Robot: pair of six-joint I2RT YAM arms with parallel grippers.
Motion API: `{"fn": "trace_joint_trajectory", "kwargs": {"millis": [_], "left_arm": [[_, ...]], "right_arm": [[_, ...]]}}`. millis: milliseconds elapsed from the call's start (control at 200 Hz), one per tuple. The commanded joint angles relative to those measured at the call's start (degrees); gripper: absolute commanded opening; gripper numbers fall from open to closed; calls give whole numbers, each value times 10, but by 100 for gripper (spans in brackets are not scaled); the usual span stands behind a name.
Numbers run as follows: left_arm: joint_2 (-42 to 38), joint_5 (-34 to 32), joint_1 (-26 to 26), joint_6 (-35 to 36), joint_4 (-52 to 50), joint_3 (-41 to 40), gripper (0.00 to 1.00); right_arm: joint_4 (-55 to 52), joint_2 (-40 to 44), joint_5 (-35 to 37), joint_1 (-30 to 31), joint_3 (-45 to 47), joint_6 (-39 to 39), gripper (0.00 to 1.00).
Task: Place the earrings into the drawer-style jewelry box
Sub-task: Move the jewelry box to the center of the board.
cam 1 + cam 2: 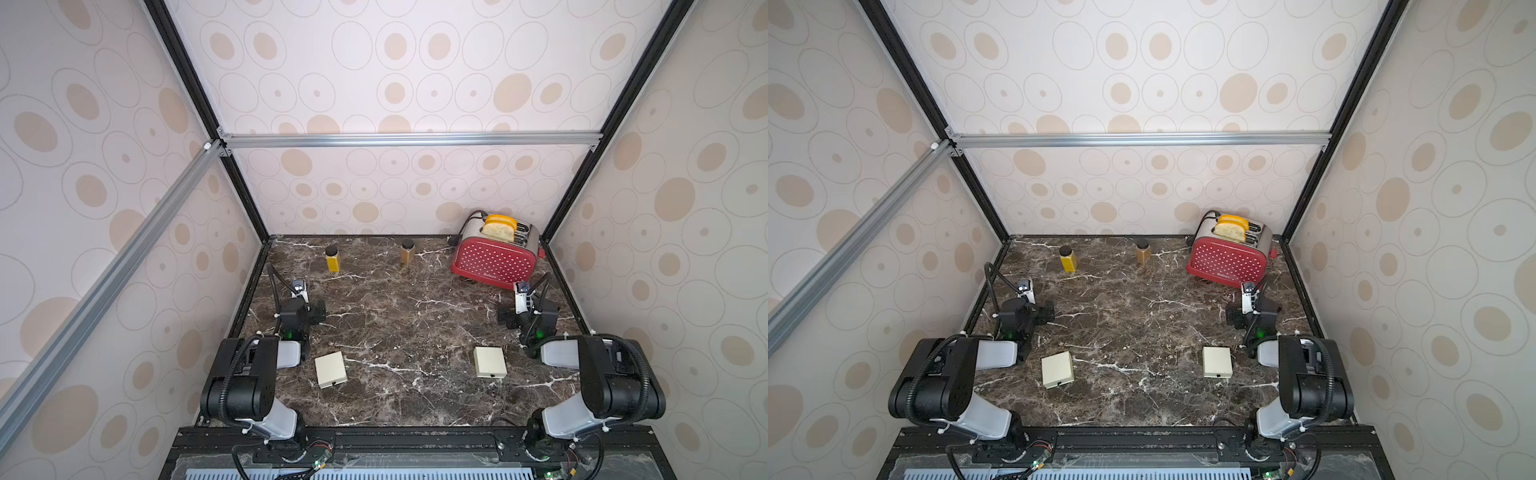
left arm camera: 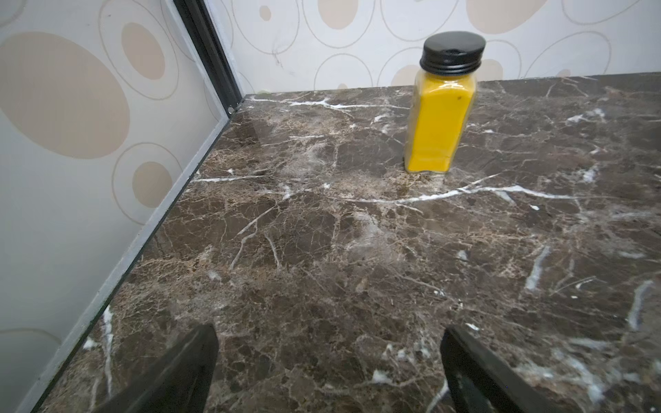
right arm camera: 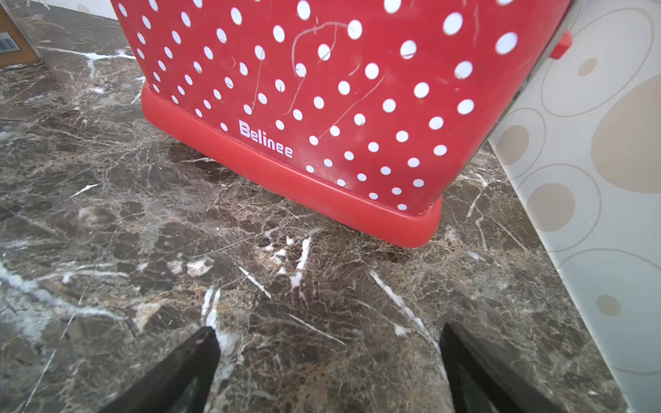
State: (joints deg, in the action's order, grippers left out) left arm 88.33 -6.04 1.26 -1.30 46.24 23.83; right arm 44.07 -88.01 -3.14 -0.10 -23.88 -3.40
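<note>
Two flat cream boxes lie on the dark marble table (image 1: 399,316) in both top views, each with a small notch in its near edge: one at the front left (image 1: 331,369) (image 1: 1057,369), one at the front right (image 1: 490,362) (image 1: 1217,362). Both look closed. I cannot tell which is the drawer-style jewelry box. The earrings are out of view. My left gripper (image 2: 329,343) hovers open over bare marble, behind the left box. My right gripper (image 3: 329,334) is open too, with nothing between its fingers, low in front of a red toaster.
A yellow spice bottle (image 1: 333,258) (image 2: 443,107) and a brown one (image 1: 407,252) stand near the back wall. The red dotted toaster (image 1: 496,259) (image 3: 322,89) with toast in it fills the back right corner. Both folded arms (image 1: 249,374) (image 1: 602,374) flank the boxes; patterned walls close three sides.
</note>
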Motion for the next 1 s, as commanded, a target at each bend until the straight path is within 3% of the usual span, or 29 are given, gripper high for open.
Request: {"fn": "trace_joint_trajectory", "kwargs": {"millis": [0,706,746,796,826,901,996], "left_arm": [[-1,3,5,-2,11,8,99],[-3,3,4,-1,15,6,99],[-17,-46,-7,1,32,-4,99],[-77,-218,-56,-7,-46,8,99],[-108,-276,-72,-26,-128,33,99],[-158,-274,-75,-90,-311,105,99],[-205,-270,-80,-203,-490,174,99]], "right_arm": [[4,0,-8,-1,-4,2,100],[16,7,12,1,-2,5,100],[-17,39,27,13,-6,-5,100],[-192,93,29,23,-76,-8,100],[-274,101,52,25,-121,25,100],[-367,100,41,37,-194,64,100],[-393,102,55,99,-221,76,100]]}}
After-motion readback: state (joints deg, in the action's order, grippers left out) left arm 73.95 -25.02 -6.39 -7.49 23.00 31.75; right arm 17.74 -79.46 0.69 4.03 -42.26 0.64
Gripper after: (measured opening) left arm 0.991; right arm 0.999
